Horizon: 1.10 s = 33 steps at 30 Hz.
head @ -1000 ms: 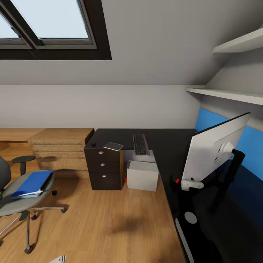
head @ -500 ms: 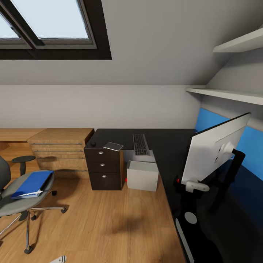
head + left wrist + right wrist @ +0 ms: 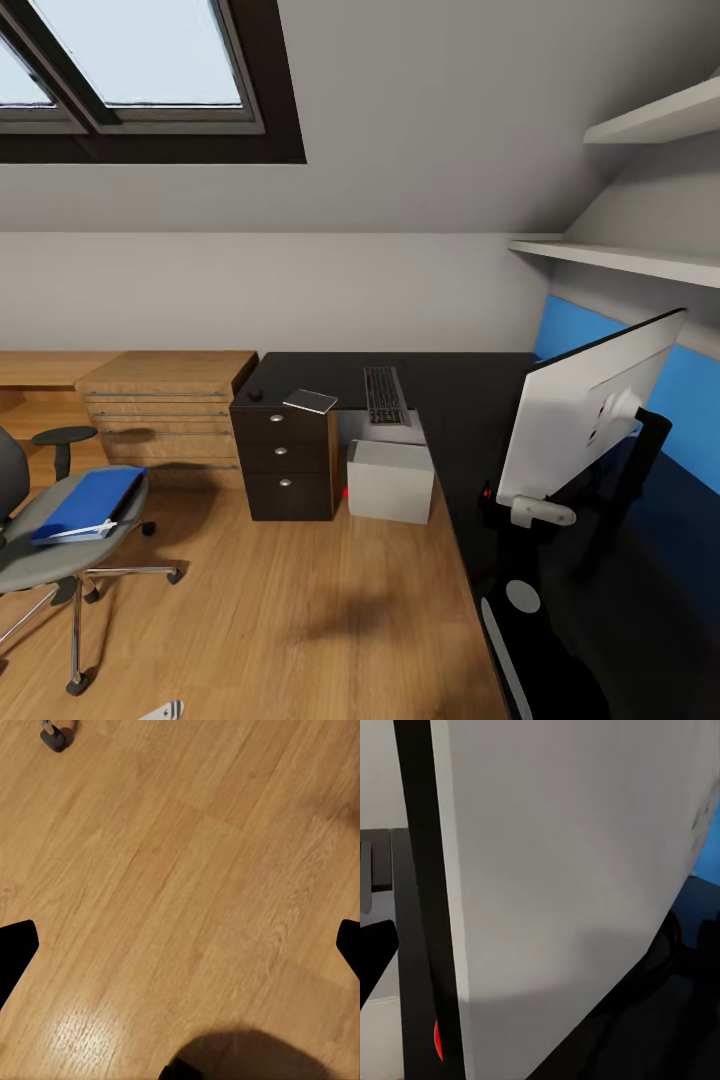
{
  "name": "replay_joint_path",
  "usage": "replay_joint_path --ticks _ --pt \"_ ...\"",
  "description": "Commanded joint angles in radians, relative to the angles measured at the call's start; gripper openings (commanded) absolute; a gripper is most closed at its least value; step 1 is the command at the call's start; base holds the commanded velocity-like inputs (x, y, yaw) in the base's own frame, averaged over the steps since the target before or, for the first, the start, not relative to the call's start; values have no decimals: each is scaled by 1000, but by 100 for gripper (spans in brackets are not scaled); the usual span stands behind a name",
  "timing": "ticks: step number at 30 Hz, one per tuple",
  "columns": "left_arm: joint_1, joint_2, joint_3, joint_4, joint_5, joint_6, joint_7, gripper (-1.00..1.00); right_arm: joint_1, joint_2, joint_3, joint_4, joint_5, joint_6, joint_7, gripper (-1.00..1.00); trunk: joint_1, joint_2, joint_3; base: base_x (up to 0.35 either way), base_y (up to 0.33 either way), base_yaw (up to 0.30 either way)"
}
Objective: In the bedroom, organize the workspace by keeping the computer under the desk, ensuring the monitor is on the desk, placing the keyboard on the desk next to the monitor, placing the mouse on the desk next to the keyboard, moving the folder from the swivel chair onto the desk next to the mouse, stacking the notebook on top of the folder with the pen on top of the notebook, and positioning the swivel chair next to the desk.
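Note:
The monitor [image 3: 590, 410] stands tilted on the black desk [image 3: 460, 400], its white back towards me. My right gripper [image 3: 512, 503] is at its lower left corner, open, with the screen's edge [image 3: 427, 907] between the fingers. The keyboard [image 3: 385, 394], the grey notebook [image 3: 310, 401] and the small mouse [image 3: 256, 394] lie on the desk's far part. Under that part sits the computer [image 3: 390, 482]. The blue folder [image 3: 88, 502] rests on the swivel chair [image 3: 40, 565] at the left. My left gripper [image 3: 180, 952] hangs open over the floor. I cannot make out the pen.
A dark three-drawer unit [image 3: 285, 460] carries the desk's left end, with low oak cabinets [image 3: 165, 410] beyond it. White shelves [image 3: 620, 258] and a blue wall panel [image 3: 690, 400] back the desk. A chair castor [image 3: 52, 739] lies near the left gripper. Oak floor [image 3: 320, 600] spreads between chair and desk.
The right gripper has shifted slightly at the monitor's lower corner, a little down and to the right. The monitor and everything else have stayed put.

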Motion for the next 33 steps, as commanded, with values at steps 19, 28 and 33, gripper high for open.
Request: replay_joint_path --ticks 19,28,33 --pt "0 1 -6 -2 5 3 9 100 -1 0 2 2 6 0 -4 100 0 -1 -1 0 -39 0" --pt "0 1 -6 -2 5 3 9 100 -1 0 5 2 7 0 -4 100 0 -1 -1 0 68 0" --pt "-1 0 -6 -2 5 3 9 100 -1 0 5 3 7 0 -4 100 0 -1 -1 0 5 0"
